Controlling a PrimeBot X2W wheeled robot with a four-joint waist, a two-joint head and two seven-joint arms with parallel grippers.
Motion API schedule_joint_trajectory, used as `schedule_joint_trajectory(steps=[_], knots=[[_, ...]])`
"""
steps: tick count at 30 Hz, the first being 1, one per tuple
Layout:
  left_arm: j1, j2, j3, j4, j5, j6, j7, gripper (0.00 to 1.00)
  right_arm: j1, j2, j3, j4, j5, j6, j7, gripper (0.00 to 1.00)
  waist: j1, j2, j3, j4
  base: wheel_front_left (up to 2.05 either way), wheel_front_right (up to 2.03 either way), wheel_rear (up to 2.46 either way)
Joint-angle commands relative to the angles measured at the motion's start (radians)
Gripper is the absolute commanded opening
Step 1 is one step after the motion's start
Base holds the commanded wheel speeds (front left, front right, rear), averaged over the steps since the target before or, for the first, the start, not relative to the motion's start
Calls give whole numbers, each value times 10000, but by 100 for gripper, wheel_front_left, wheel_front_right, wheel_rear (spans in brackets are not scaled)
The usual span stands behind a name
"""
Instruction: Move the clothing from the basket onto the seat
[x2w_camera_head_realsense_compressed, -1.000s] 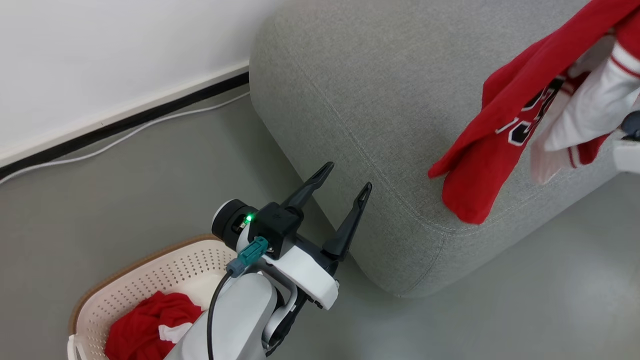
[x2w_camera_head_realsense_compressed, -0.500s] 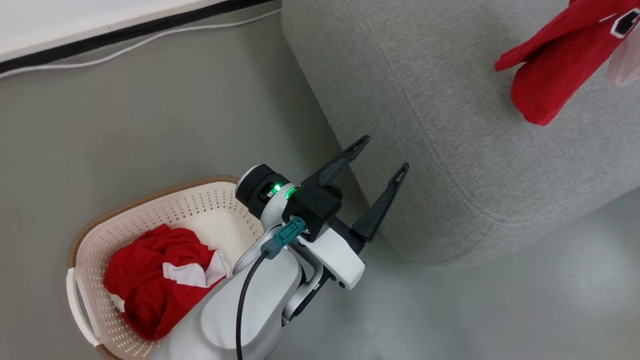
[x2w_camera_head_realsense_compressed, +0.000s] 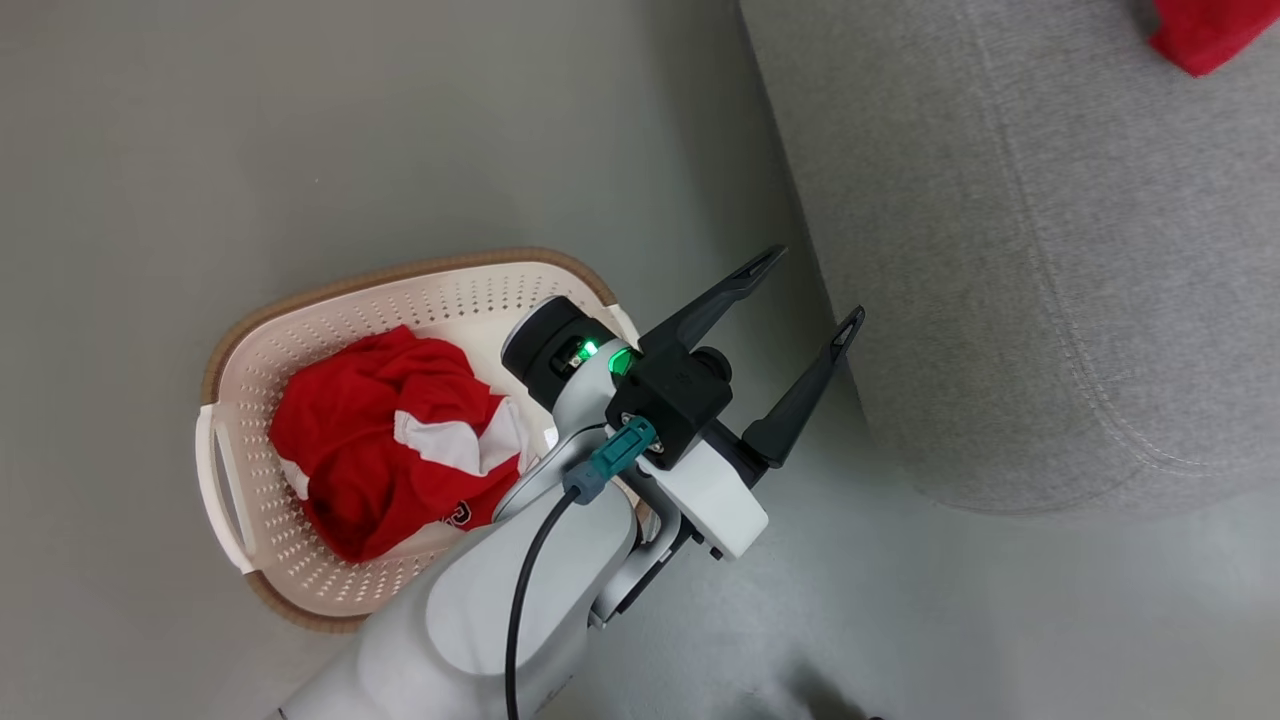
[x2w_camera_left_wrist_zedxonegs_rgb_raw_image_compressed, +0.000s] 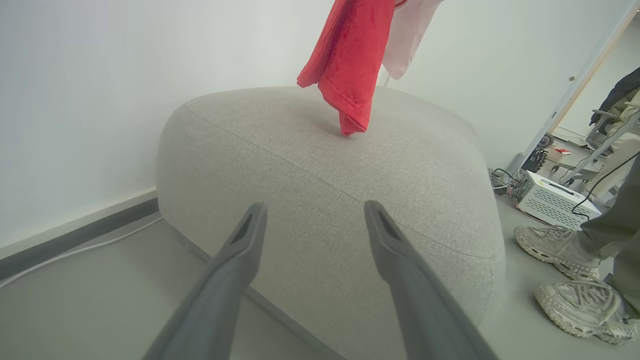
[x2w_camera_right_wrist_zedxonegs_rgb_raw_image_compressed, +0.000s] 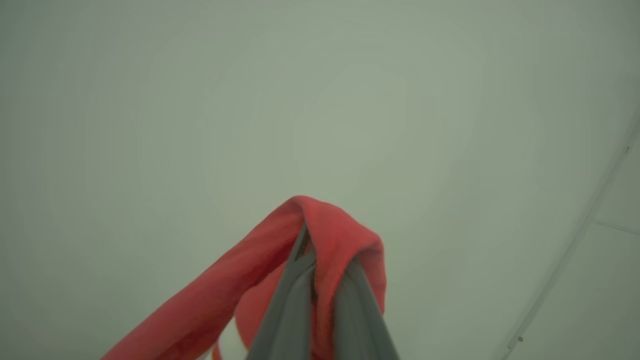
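Change since the earlier frame: the whole head view is shifted, so the camera, not the things, is taken to have moved. The wall edge is lost from the top, the basket (x2w_camera_head_realsense_compressed: 300, 340) is now seen whole at centre left, and the held red garment (x2w_camera_head_realsense_compressed: 1205, 35) is pushed into the upper right corner.
Left gripper: the left gripper (x2w_camera_head_realsense_compressed: 815, 287) is shown at centre frame, jaws spread wide and empty, poised between the basket and the seat (x2w_camera_head_realsense_compressed: 1050, 250). In the left wrist view it is aimed at the seat's side.
Right gripper: in the right wrist view the right gripper (x2w_camera_right_wrist_zedxonegs_rgb_raw_image_compressed: 325, 252) is seen at bottom centre. Its jaws are pinched nearly together on a fold of the held red garment, which is draped over the fingertips.
Held garment: in the left wrist view it is hung at top centre over the seat. Its lowest corner is at or just above the fabric, and contact cannot be told.
Clothing in basket: red clothing (x2w_camera_head_realsense_compressed: 380, 440) with white patches is left bunched in the basket, on the floor.
Step in hand: judged to be the laying of the held piece on the seat.
How it is done well: the garment should be lowered until most of it is borne by the cushion, well in from the rounded edge. Only then should the jaws be released, so that it is not dragged off.
Bystander: a person's shoes (x2w_camera_left_wrist_zedxonegs_rgb_raw_image_compressed: 555, 245) are seen at lower right in the left wrist view.
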Motion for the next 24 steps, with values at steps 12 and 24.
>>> schedule_joint_trajectory(steps=[12,24], knots=[[-452,-58,-383,-578,-289,407,-59,100,-630,-622,-2237,2485,-1107,23,-55,0,0,0,842,1047,0,0,0],[-642,-59,-696,-554,-479,560,-59,100,446,431,-1388,5476,257,23,-55,0,0,0,1088,1227,0,0,0]])
